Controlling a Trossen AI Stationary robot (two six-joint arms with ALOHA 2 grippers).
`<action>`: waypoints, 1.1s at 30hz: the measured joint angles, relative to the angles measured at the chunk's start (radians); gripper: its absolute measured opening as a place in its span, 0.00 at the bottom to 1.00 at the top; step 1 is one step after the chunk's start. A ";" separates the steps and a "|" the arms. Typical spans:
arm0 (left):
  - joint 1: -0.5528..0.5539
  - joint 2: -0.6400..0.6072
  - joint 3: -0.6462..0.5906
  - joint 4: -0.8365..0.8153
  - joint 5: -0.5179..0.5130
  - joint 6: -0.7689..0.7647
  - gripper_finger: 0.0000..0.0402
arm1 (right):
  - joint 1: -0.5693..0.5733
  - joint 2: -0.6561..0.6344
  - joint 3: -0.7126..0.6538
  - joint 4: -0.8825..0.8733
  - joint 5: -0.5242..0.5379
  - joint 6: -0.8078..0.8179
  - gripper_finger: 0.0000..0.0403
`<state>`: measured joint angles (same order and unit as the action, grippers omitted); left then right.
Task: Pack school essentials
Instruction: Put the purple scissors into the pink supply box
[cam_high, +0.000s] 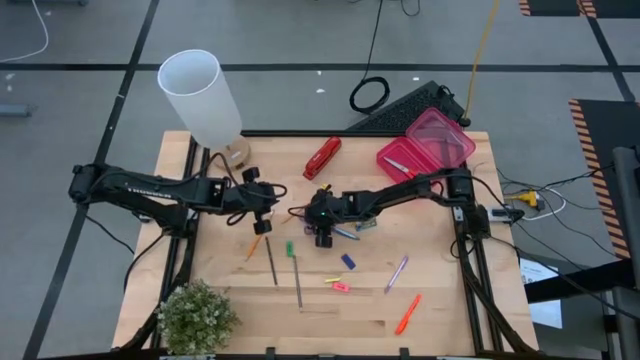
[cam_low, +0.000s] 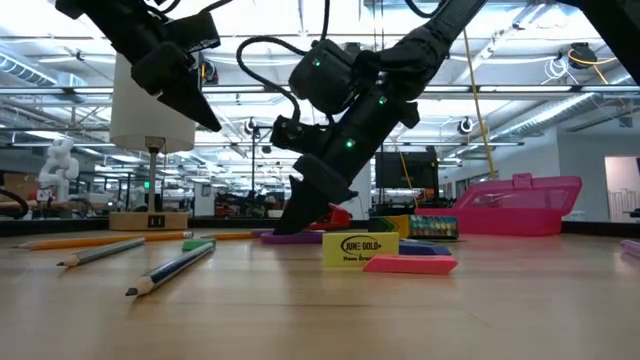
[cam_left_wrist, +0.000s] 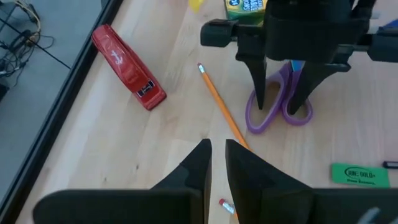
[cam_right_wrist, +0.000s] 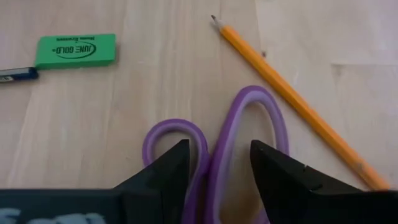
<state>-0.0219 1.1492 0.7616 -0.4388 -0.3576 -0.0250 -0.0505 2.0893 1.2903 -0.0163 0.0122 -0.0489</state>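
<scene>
green eraser (cam_right_wrist: 75, 50): "JUNE GOLD" | yellow eraser (cam_low: 360, 249): "JUNE GOLD"

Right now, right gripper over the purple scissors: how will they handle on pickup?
Probably stiff and light. The purple scissors lie flat on the table, so the right gripper, open astride the inner sides of the handle loops, may skid them. Gripped by one loop, they'd likely pivot or swing.

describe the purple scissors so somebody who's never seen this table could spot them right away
Start at the pink plastic box at the table's far right corner and follow the right arm toward the table's middle. Its right gripper stands directly over the purple scissors, one finger over the opening of each handle loop. They lie beside an orange pencil and are the only looped purple thing there.
</scene>
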 joint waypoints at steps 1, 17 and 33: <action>0.000 0.000 0.000 0.002 0.000 0.000 0.13 | -0.004 0.003 0.000 -0.003 -0.013 0.013 0.38; -0.001 0.000 0.000 0.023 0.019 -0.004 0.13 | -0.015 -0.009 -0.004 0.030 -0.069 0.055 0.19; -0.001 0.003 0.000 0.033 0.028 -0.053 0.13 | 0.000 -0.379 -0.106 -0.114 -0.070 0.027 0.19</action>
<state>-0.0231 1.1518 0.7620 -0.4060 -0.3291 -0.0781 -0.0504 1.7106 1.1840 -0.1304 -0.0577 -0.0215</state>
